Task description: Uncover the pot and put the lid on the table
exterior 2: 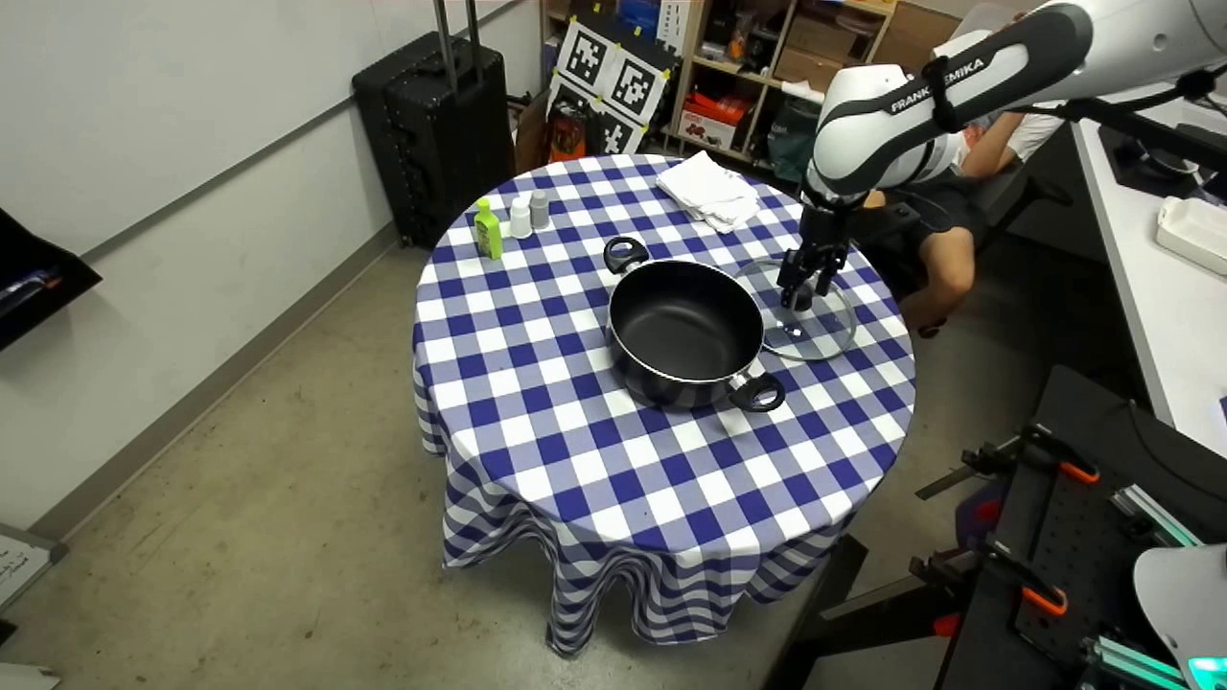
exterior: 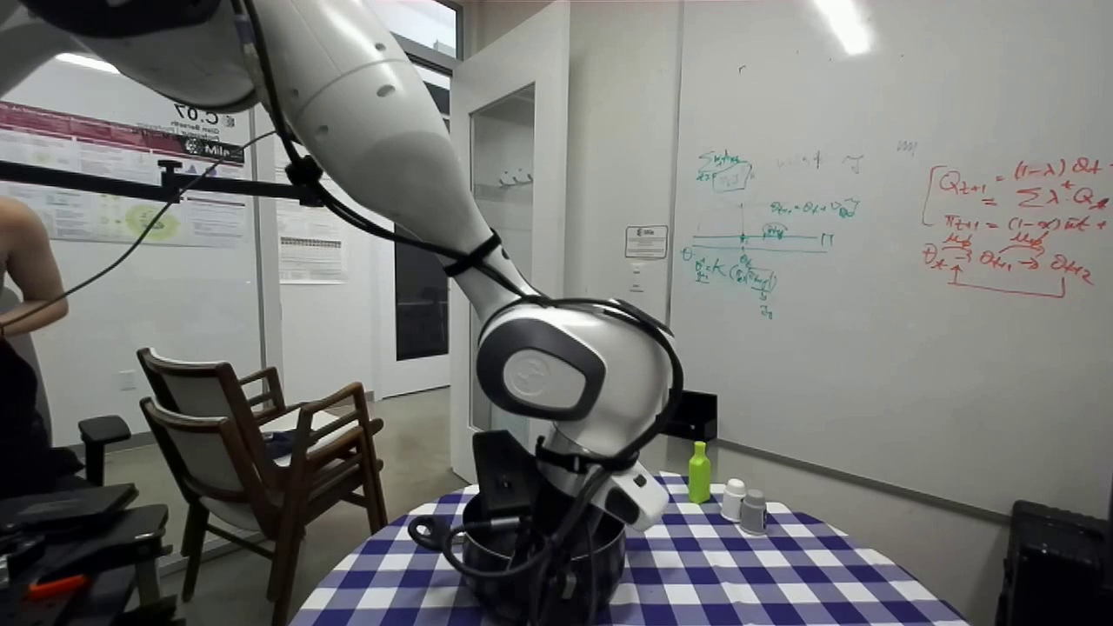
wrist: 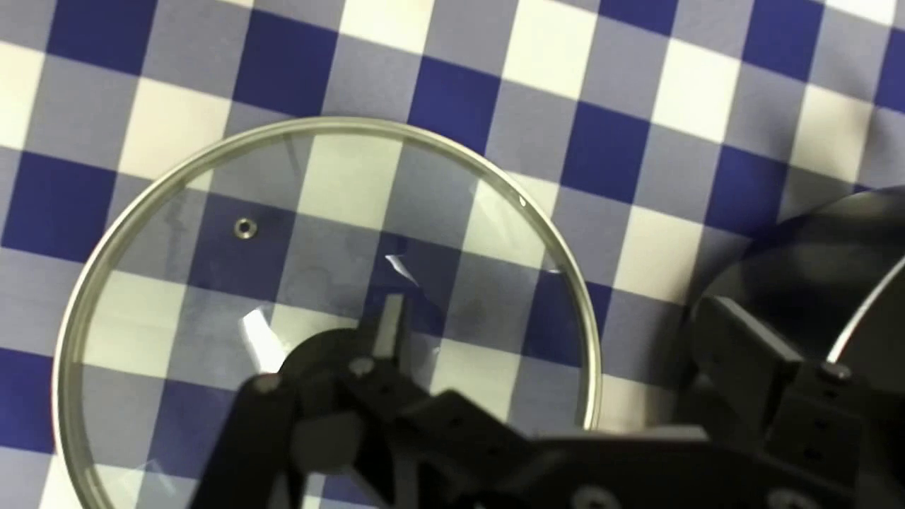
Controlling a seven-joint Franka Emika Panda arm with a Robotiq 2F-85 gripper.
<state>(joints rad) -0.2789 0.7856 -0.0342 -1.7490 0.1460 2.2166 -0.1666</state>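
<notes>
The black pot (exterior 2: 685,321) stands uncovered on the checkered table (exterior 2: 537,431); its inside looks empty. In an exterior view the pot (exterior: 609,565) is partly hidden by the arm. The glass lid (exterior 2: 829,335) lies on the cloth beside the pot, knob up. The lid fills much of the wrist view (wrist: 339,184), with the dark pot side (wrist: 756,276) at the right. My gripper (wrist: 565,329) is open, its fingers wide apart. One finger is over the lid near its knob; the other is toward the pot. My gripper (exterior 2: 807,286) is low over the lid; contact cannot be told.
A green bottle (exterior 2: 488,230), a white shaker (exterior 2: 520,218) and a grey shaker (exterior 2: 540,210) stand near the table's edge. A folded white cloth (exterior 2: 707,192) lies on the table. Wooden armchairs (exterior: 261,452) and a black case (exterior 2: 436,134) stand off the table. A person sits behind the arm.
</notes>
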